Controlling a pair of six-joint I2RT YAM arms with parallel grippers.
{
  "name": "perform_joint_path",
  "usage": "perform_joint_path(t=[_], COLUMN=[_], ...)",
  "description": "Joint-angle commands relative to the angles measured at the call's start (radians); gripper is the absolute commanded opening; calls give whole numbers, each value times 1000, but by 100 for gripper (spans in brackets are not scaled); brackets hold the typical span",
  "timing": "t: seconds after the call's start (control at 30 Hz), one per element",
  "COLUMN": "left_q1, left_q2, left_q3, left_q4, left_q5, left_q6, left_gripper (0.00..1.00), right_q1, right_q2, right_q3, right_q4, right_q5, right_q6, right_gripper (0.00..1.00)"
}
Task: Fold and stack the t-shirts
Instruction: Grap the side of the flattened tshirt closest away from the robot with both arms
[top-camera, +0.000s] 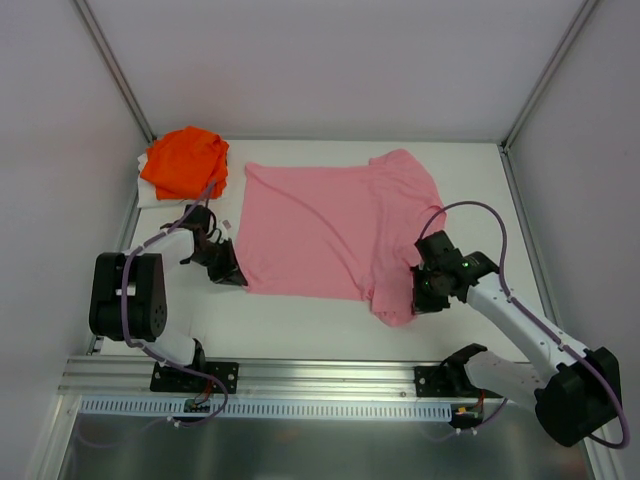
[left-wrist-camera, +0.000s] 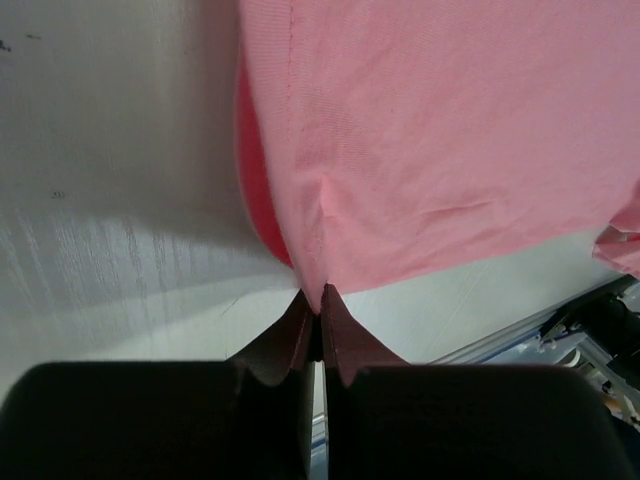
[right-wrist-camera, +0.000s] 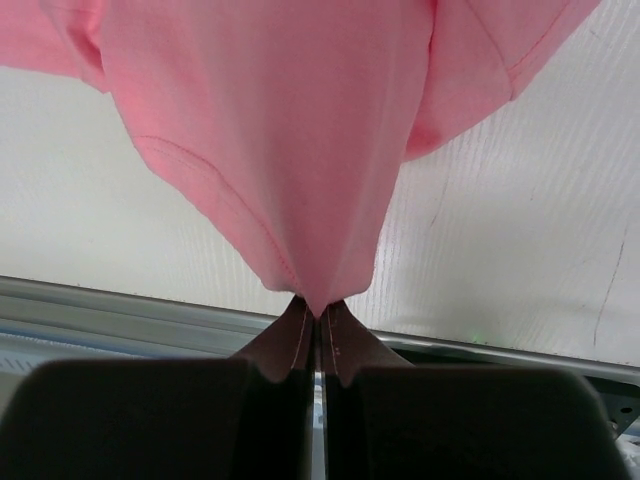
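My left gripper (left-wrist-camera: 320, 312) and right gripper (right-wrist-camera: 318, 312) each pinch the pink t-shirt (top-camera: 320, 225) at its near edge — folding it, probably; next, lift both evenly.

The pink t-shirt (top-camera: 310, 225) lies spread across the middle of the surface, mostly flat, with a few shallow diagonal creases. Its right side is folded over onto itself, with a short sleeve showing at the far right, and the cloth gathers into a thick bunch at the near right corner. The orange t-shirt (top-camera: 183, 160) sits folded on top of a white one at the far left corner, near the pink one but not touching it.
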Motion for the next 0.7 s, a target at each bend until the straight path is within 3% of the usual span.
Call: perform_joint_path(t=[0.0,0.43,0.67], left_q1=[4,4,4], left_q2=[-66,-233,-308], left_q3=[44,163,113], left_q4=[-66,-240,-260], left_q5=[7,-7,1], left_q6=[25,25,-2], left_gripper=[0,0,0], right_q1=[-9,-54,-54], right_q2=[-28,-76,-133], right_q3=[48,178,192], right_q4=[-28,-131,-220], right_q5=[19,60,39], right_q6=[-9,-13,-9], right_gripper=[0,0,0])
